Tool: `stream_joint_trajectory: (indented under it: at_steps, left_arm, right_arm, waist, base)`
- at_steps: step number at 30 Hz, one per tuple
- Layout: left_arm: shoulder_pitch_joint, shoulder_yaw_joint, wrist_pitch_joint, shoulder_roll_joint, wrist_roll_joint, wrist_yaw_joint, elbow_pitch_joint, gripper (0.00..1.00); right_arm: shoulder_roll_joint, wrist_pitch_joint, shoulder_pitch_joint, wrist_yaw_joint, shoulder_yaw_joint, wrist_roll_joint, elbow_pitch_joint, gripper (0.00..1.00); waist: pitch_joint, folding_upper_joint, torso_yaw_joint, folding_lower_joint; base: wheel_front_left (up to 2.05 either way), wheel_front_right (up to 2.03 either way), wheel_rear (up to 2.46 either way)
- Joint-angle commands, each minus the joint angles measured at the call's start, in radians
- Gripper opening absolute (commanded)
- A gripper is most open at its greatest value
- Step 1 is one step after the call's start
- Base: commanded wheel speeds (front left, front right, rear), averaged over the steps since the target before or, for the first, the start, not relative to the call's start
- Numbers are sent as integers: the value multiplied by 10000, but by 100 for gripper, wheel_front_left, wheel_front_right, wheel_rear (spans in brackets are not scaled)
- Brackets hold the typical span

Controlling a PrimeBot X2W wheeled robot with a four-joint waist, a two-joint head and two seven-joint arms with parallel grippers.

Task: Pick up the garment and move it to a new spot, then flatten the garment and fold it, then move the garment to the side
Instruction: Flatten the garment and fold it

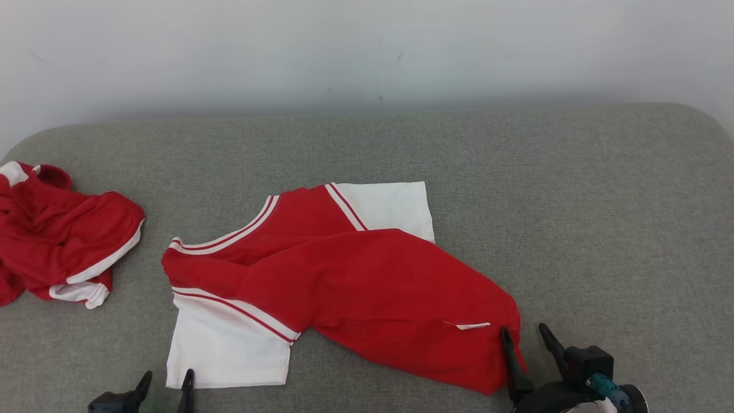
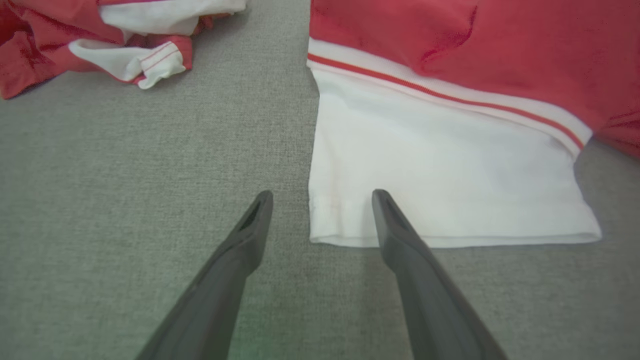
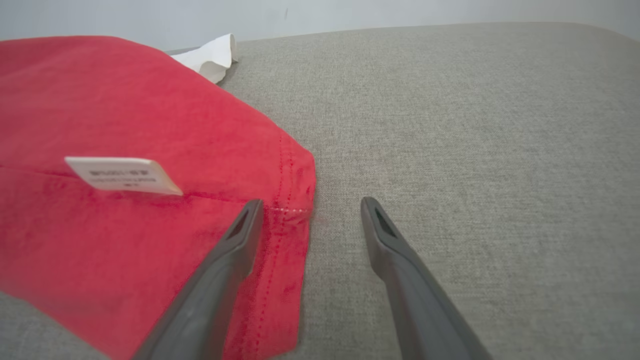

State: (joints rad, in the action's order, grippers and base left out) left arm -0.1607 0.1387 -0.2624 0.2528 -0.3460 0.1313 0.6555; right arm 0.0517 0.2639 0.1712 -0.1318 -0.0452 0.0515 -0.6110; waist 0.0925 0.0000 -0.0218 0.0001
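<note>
While the garment (image 1: 355, 287) lies loosely spread on the cushion (image 1: 573, 189), apparently unfolded, we keep fingers spread: the left gripper (image 1: 168, 374) straddles its white sleeve hem and the right gripper (image 1: 523, 328) its red corner. Flattening and folding remain.

Bright even light, soft shadows, slight blur.
</note>
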Motion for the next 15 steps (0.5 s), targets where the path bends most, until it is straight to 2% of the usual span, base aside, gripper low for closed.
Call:
stream_joint_trajectory:
  at_steps: [1,10,11,12,13,14,15]
  left_arm:
    - [-147,74,-31,55,-88,-16,168,100]
    - [-651,708,-30,-56,-955,-14,1054,100]
    - [-698,783,-31,-70,-1097,-14,1093,100]
    - [-725,894,-29,-67,-1216,-14,1213,100]
    - [-767,1050,-29,-88,-1334,-14,1318,96]
    - [-867,1144,-22,-92,-1468,-11,1354,83]
    - [-926,1249,-22,-101,-1624,-11,1416,19]
  right_arm:
    - [-31,8,137,23,63,31,-90,100]
    - [-28,7,630,23,438,218,-1149,100]
    - [-31,5,692,23,469,254,-1292,95]
    - [-31,4,756,23,507,307,-1425,77]
    - [-31,2,803,23,549,343,-1583,36]
    - [-31,1,866,23,578,389,-1702,0]
    - [-34,-1,926,23,599,414,-1776,0]
  waist:
    - [2,0,-5,-1]
    - [12,0,-64,-1]
    - [15,0,-71,-1]
    - [23,0,-82,-1]
    - [31,0,-91,-1]
    - [45,0,-92,-1]
    - [57,0,-90,-1]
  base:
    - [0,0,0]
    - [0,0,0]
    - [0,0,0]
    - [0,0,0]
    - [0,0,0]
    - [0,0,0]
    - [0,0,0]
